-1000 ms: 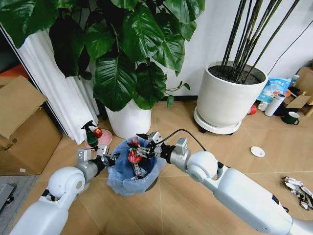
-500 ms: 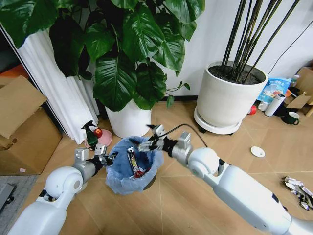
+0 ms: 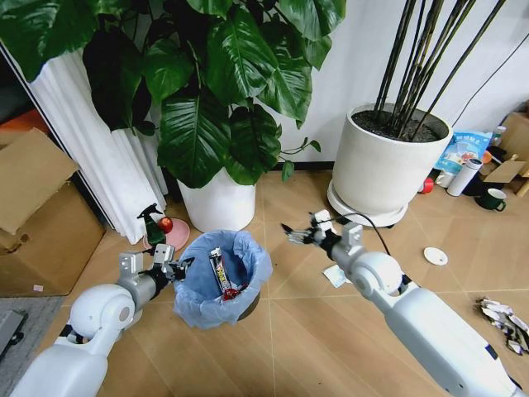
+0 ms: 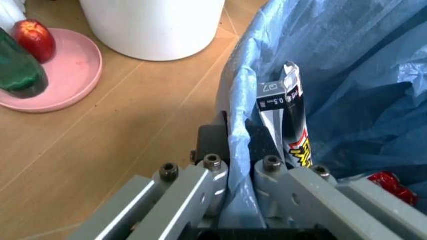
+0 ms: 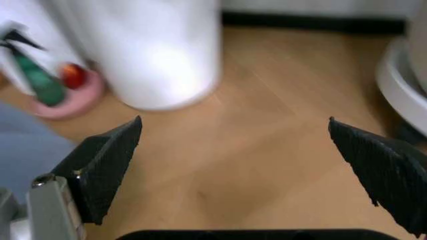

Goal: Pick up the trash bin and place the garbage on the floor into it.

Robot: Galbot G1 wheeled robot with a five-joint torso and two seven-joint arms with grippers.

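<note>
Gripping the trash bin (image 3: 216, 277), left pincer (image 3: 177, 267); right pincer (image 3: 302, 232) spread.

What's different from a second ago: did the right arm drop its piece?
Yes. The right gripper let the red wrapper fall into the trash bin, then pulled away to the right, fingers open. The left gripper still clamps the bin's rim.

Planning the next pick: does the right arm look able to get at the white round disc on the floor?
Probably yes. The white round disc lies on bare floor, nothing around it, on the open right gripper's own side.
</note>
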